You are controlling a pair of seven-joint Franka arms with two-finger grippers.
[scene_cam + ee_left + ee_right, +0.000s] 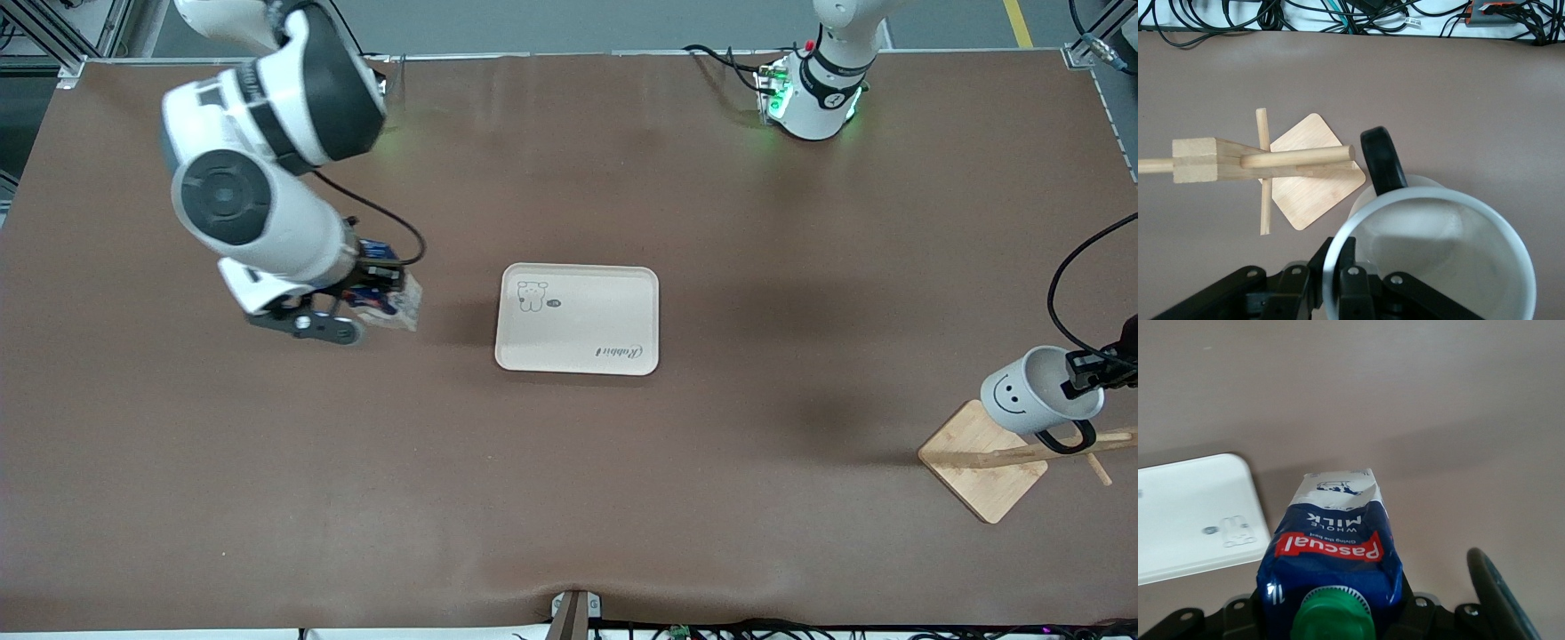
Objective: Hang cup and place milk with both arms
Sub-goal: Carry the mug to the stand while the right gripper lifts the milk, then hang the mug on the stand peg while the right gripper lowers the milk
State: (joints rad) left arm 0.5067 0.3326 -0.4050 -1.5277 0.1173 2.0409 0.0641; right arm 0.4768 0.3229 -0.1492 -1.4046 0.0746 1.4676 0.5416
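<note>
Right gripper (380,300): shuts tight on the milk (397,308), with one finger on each side of the blue top. Holds it over the bare bench (569,498), at 9 o'clock from the tray (578,363) in the front view. Tips the carton, with the green cap up by the gripper and the white end pointing down and away. Keeps it apart from the tray, not on it.

Tray: lies flat in the middle of the bench, cream in colour, with a small animal picture in one corner and a word in another.

Left gripper (1086,375): pinches the rim of the cup (1031,396), one finger inside and one outside. Holds it over the wooden rack (982,464), at 4 o'clock from the tray, toward the left arm's end of the bench. Keeps the cup about upright, smiley face showing in the front view. Points the black handle out sideways, just beside the tip of a peg, not yet around it.

Rack: stands on a square wooden base, with round pegs sticking out of the post.
</note>
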